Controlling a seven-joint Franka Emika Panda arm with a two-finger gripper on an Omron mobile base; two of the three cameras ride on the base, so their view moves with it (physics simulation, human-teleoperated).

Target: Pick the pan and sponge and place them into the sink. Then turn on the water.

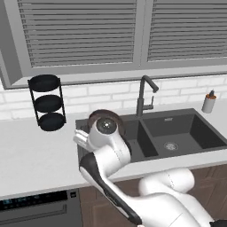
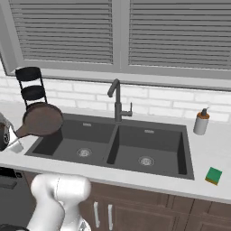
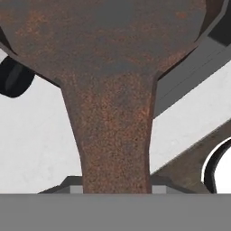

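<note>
Pan (image 2: 44,119) held by its handle in the closed gripper (image 3: 115,189); right base view adds the sponge (image 2: 214,175).

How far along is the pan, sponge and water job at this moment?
Nothing is finished yet. In hand: the gripper is shut on the handle of the pan, which hangs tilted over the left rim of the sink, not yet set down in a bowl. Left: the sponge lies on the counter right of the sink, and no water runs from the faucet.
</note>
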